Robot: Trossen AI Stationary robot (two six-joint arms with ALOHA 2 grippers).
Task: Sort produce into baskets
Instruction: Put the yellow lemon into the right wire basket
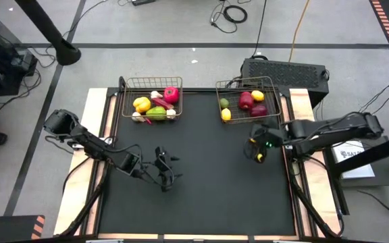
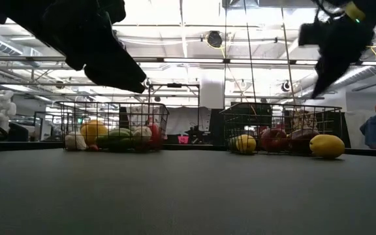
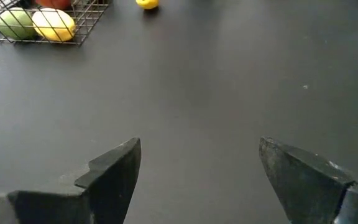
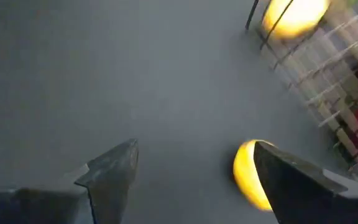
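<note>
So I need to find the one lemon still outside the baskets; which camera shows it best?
The low view: the loose lemon lies unobstructed on the mat beside the right basket. The high view has it small and partly hidden, the left wrist view cut off, the right wrist view behind a finger.

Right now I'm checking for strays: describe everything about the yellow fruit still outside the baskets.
The loose lemon is small, oval, smooth and bright yellow. It lies alone on the black mat, in front of the right basket and outside its wire wall. The open right claw hovers over it; contact can't be confirmed.
</note>
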